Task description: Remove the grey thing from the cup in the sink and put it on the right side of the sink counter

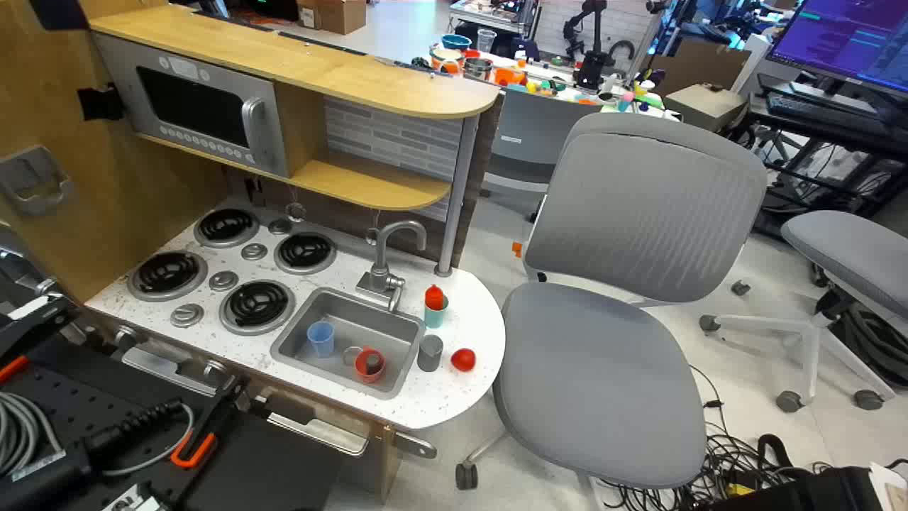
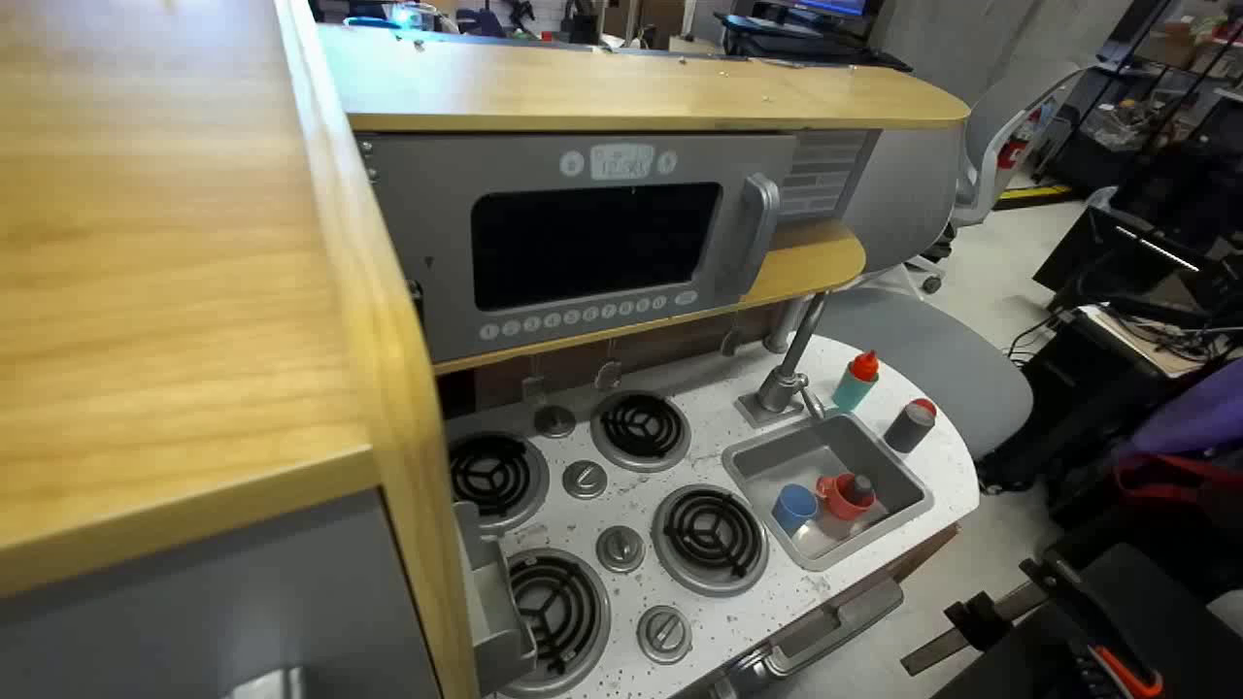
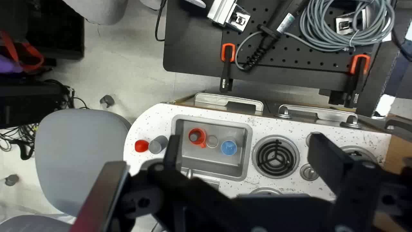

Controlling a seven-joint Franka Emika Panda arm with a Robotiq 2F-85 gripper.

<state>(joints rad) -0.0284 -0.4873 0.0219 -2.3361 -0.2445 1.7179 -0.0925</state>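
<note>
While the gripper (image 3: pixel 246 143) gapes wide, a grey piece (image 2: pixel 860 487) stands in a red mug (image 2: pixel 843 503)

Since the gripper's blurred parts fill the bottom of the wrist view, most of the faucet (image 1: pixel 381 255) is hidden there; the gripper's fingers (image 3: pixel 173 146) are spread far apart, released. What the grey piece is I cannot tell: the red mug hides its lower end. The mug stands in the sink (image 3: pixel 206 159) near a blue cup (image 3: pixel 229 148), and between them is a pale ring (image 3: pixel 212 141) too indistinct to name. Whether the grey cup (image 1: pixel 430 355) beside the sink is upright or upside down is unclear; in an exterior view it partly covers a red rounded piece (image 2: pixel 925 405).

The white speckled counter (image 1: pixel 475 319) holds the sink and four coil burners (image 1: pixel 257 305), with a toy microwave (image 2: pixel 597 248) above. Just past its curved end is a grey office chair (image 1: pixel 603 383); a black worktable (image 3: pixel 193 42) carries a coiled cable (image 3: pixel 347 42), and a monitor (image 1: pixel 844 39) is cut off at the frame edge.

In both exterior views a red piece (image 1: pixel 433 296) tops a teal cup (image 1: pixel 434 317) on the counter; the gripper blocks that spot in the wrist view. In an exterior view the digits of the microwave's keypad (image 2: pixel 587 316) can be read, while a wooden cabinet (image 2: pixel 175 272) fills the left side.
</note>
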